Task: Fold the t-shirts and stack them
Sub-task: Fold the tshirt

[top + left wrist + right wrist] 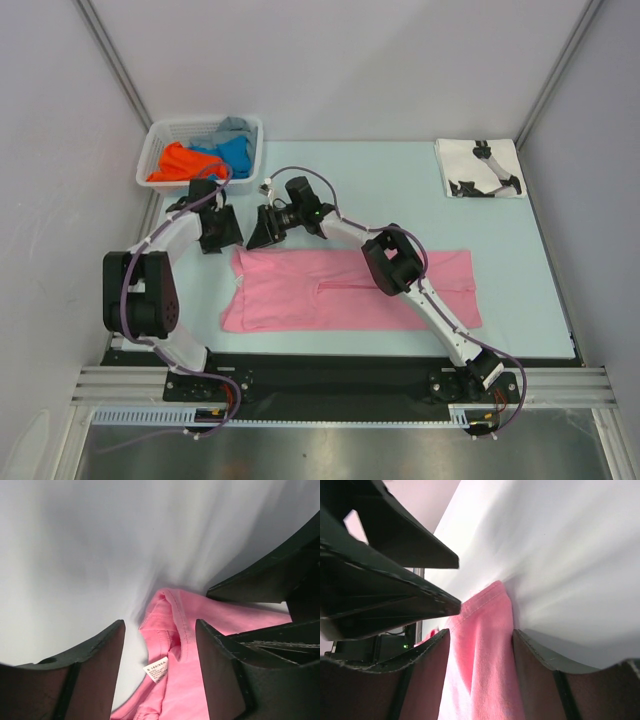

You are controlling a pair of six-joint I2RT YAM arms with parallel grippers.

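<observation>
The pink t-shirt (330, 295) lies spread flat across the near middle of the table. My left gripper (222, 238) and right gripper (266, 232) are side by side at its far left corner. In the left wrist view the left gripper (160, 655) is open over the collar and its white label (156, 669), with bare table beside the cloth. In the right wrist view the right gripper (481, 660) is open and straddles a hemmed edge of the pink t-shirt (485, 645). A folded white t-shirt with black print (480, 168) lies at the far right.
A white lattice basket (160, 135) at the far left holds orange (178, 162), blue (236, 155) and grey (232, 127) t-shirts. Walls enclose the table on the left, back and right. The right arm (400, 265) reaches across the pink t-shirt.
</observation>
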